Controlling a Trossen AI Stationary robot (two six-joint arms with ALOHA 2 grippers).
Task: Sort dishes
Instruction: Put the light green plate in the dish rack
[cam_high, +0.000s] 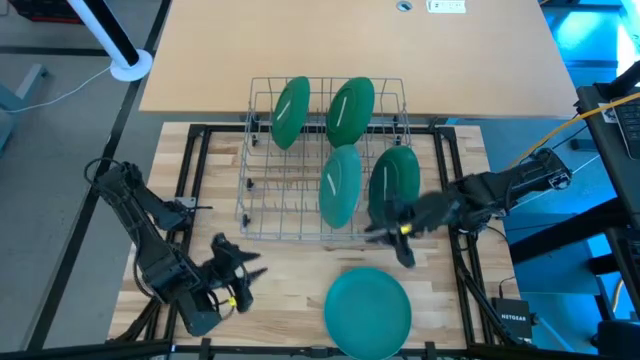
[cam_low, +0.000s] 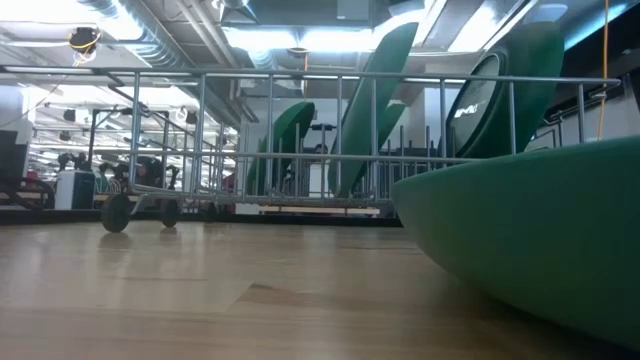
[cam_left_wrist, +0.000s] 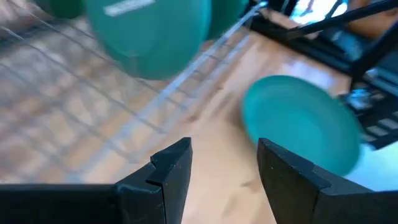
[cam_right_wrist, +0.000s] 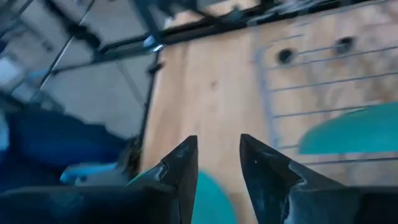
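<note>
Four green plates stand on edge in the wire rack: two at its far side and two at its near side. A fifth, teal plate lies flat on the table near the near edge; it fills the low view's right and shows in the left wrist view. My right gripper is open, just off the rack's near right corner, between the near-right plate and the flat plate. My left gripper is open, over the table left of the flat plate.
The rack sits across the middle of the wooden table, its far side against a tan board. Black frame rails run along the table's left and right. Bare wood lies between the rack's near side and the table's near edge.
</note>
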